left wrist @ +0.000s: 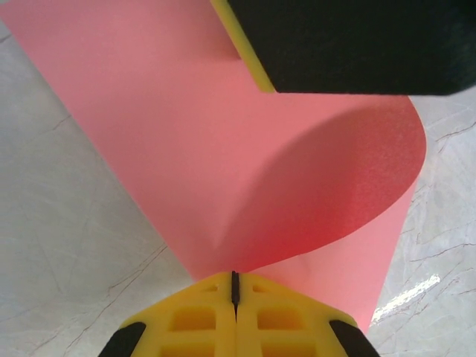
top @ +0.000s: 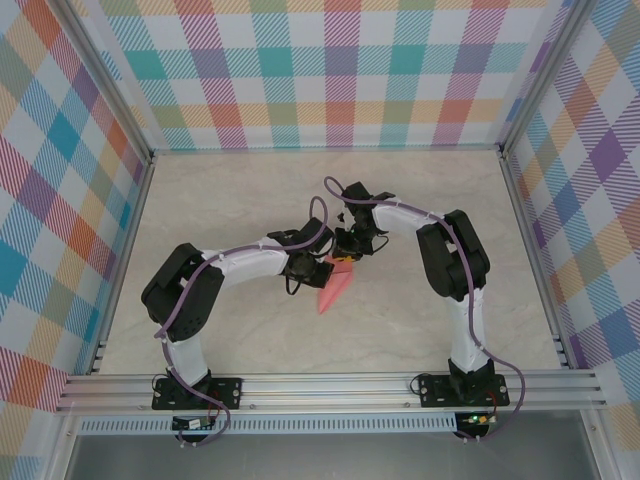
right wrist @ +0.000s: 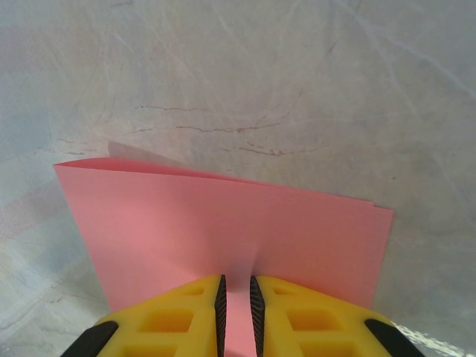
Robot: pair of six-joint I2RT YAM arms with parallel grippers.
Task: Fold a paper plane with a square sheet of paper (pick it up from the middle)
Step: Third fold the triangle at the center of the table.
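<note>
At the middle of the table [top: 250, 190] we see the folded pink paper [top: 335, 287], its tip pointing near. At its far end our left gripper [left wrist: 234, 279] pinches it tight, and our right gripper [right wrist: 236, 286], jaws barely apart, straddles its folded layers.

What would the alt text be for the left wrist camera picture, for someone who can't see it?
Two yellow plastic fingers at the bottom edge pinch a thin salmon-pink sheet of paper, which bows upward over a pale marbled tabletop. A black block with a yellow edge meets the paper at the top.
</note>
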